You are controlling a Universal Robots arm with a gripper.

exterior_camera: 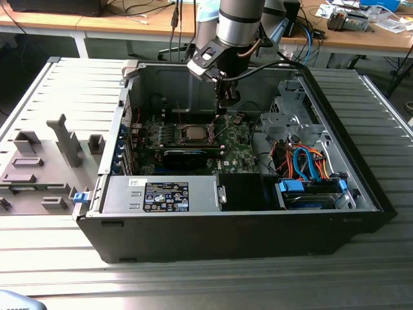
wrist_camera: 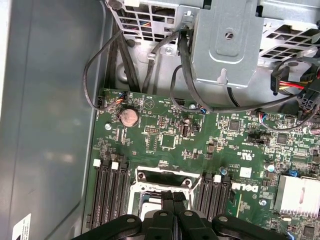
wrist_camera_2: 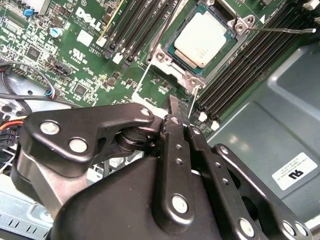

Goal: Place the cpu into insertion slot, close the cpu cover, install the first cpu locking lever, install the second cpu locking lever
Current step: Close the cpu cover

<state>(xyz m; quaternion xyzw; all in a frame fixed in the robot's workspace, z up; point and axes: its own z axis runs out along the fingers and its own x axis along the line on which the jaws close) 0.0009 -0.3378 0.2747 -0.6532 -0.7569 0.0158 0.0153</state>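
The cpu (wrist_camera_2: 202,37), a square chip with a dull silver top, lies in the insertion slot (exterior_camera: 193,134) on the green board. The cpu cover (wrist_camera_2: 169,59), a thin silvery frame, lies flat around it. One thin wire locking lever (wrist_camera_2: 280,30) juts out past a corner of the socket. Another lever (wrist_camera_2: 161,35) runs along the socket's side by the memory slots. My gripper (wrist_camera_2: 175,107) hovers just beside the socket with its black fingers (wrist_camera: 166,200) pressed together. A wire end (wrist_camera_2: 193,97) sits right beside the tips; I cannot tell whether they touch. In the exterior view the gripper (exterior_camera: 222,115) hangs just to the exterior view's right of the cpu.
The open computer case (exterior_camera: 193,239) surrounds the board. A drive cage (exterior_camera: 290,119) with orange and blue cables stands at the exterior view's right. The power supply (exterior_camera: 164,194) is in front. Long black memory slots (wrist_camera_2: 240,70) flank the socket. A grey fixture tray (exterior_camera: 45,161) lies at the exterior view's left.
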